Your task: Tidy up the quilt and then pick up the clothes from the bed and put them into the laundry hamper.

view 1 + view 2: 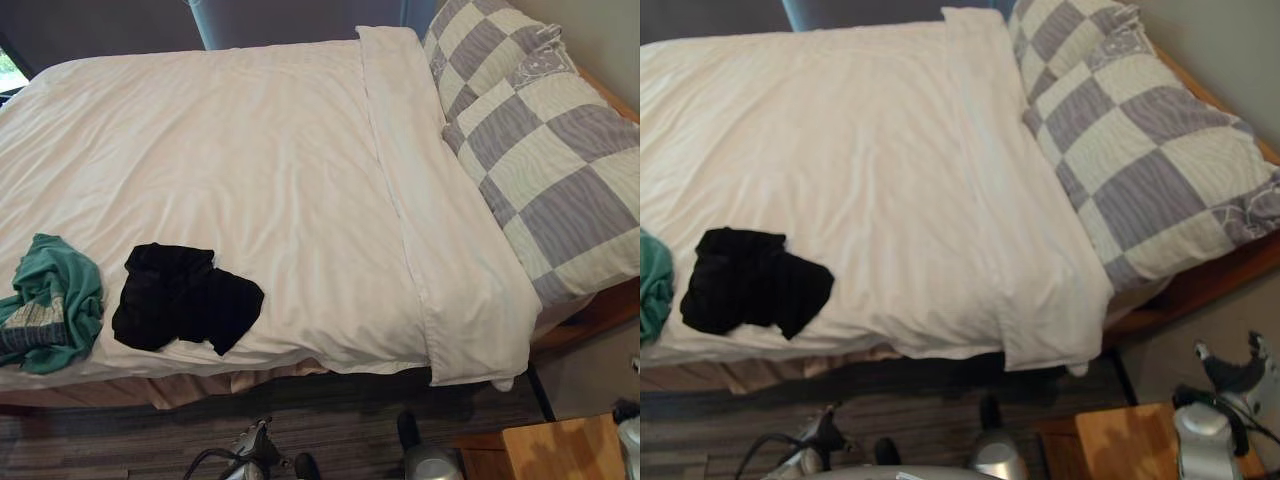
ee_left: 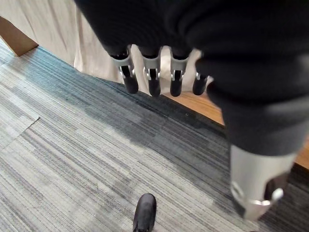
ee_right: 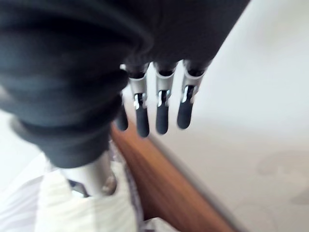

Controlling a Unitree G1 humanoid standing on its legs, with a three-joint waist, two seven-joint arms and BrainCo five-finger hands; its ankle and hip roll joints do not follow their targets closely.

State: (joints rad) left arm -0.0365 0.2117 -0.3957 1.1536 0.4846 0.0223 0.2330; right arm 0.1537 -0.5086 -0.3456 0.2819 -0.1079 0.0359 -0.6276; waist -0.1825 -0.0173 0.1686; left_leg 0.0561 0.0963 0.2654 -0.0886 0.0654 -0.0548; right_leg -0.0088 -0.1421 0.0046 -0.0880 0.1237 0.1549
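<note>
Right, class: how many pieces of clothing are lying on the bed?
2. A black garment lies on the white quilt near the bed's front edge; a green garment sits just to its left at the edge. More could be hidden outside the view.

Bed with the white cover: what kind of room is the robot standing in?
Most likely a bedroom. A bed with a white quilt spread flat takes up most of the view, two checked pillows lie at its head, and a black garment and a green garment lie near its edge. The floor is carpet.
</note>
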